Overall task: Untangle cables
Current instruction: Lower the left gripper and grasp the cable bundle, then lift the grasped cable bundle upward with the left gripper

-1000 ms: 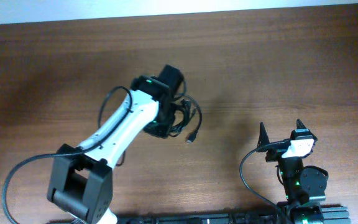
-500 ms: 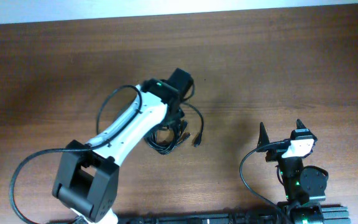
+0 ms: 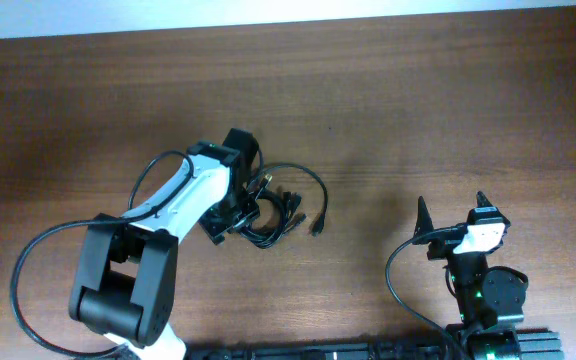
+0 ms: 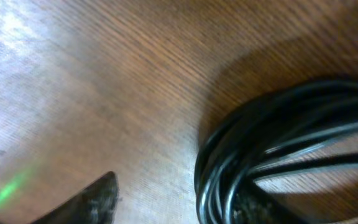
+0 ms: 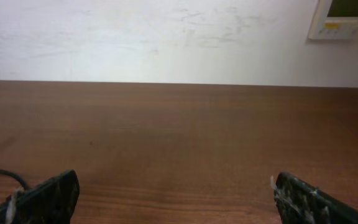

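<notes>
The cables (image 3: 271,214) lie in one tangled black bundle on the wooden table, left of centre. A single loop (image 3: 303,172) arcs out to the right and ends in a small plug (image 3: 317,226). My left gripper (image 3: 228,222) is low at the bundle's left edge. In the left wrist view the coils (image 4: 278,143) fill the right half, and one dark fingertip (image 4: 98,200) shows at lower left. Bare wood separates that fingertip from the coils, so the left gripper (image 4: 179,210) is open. My right gripper (image 3: 453,208) stands open at the front right, nothing between its fingers (image 5: 50,198).
The table (image 3: 468,100) runs back to a white wall along its far edge. A wall panel (image 5: 345,17) shows at the top right of the right wrist view. A thick black arm wire (image 3: 396,272) loops beside the right arm's base.
The left gripper let go of the bundle and swung left and down to its left edge. The cables now rest on the table, with one loop spread to the right. The right arm stayed still.
</notes>
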Robot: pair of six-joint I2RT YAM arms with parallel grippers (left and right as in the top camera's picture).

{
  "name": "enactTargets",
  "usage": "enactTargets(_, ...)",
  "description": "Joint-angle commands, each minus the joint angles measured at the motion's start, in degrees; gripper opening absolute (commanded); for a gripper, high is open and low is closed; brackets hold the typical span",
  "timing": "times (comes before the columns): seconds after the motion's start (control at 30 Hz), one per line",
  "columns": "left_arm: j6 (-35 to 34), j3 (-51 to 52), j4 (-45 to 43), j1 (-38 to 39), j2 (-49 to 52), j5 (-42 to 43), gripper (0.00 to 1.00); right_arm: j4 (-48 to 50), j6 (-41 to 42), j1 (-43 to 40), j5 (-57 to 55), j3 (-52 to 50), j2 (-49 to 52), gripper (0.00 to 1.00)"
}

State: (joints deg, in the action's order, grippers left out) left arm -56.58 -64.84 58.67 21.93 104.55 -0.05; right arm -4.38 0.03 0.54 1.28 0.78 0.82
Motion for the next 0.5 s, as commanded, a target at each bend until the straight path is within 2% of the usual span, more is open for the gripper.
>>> enactTargets(0.0,0.0,4.0,-2.4,-0.2,0.0,1.0,0.49,-0.1,0.4,0.3,-0.7,-0.5,-0.3,0.99)
enactTargets(0.1,0.0,5.5,-2.8,-0.2,0.0,0.9,0.39,-0.1,0.4,0.3,-0.7,-0.5,-0.3,0.99)
enactTargets(0.13,0.0,5.9,-4.2,-0.2,0.0,1.0,0.29,-0.1,0.4,0.3,-0.7,-0.5,-0.3,0.99)
enactTargets(0.27,-2.3,7.5,-7.4,-0.2,0.0,0.9,0.22,-0.1,0.4,0.3,-0.7,-0.5,-0.3,0.99)
enactTargets(0.3,-2.4,8.3,-8.4,-0.2,0.0,1.0,0.03,-0.1,0.4,0.3,-0.7,-0.5,-0.3,0.99)
enactTargets(0.33,-3.0,8.4,-9.0,-0.2,0.0,0.9,0.00,-0.1,0.4,0.3,-0.7,-0.5,-0.3,0.99)
enactTargets(0.4,-3.0,7.1,-8.8,-0.2,-0.1,1.0,0.00,-0.1,0.4,0.3,-0.7,-0.5,-0.3,0.99)
enactTargets(0.47,-2.9,0.9,-3.8,-0.2,-0.4,0.9,0.00,-0.1,0.4,0.3,-0.7,-0.5,-0.3,0.99)
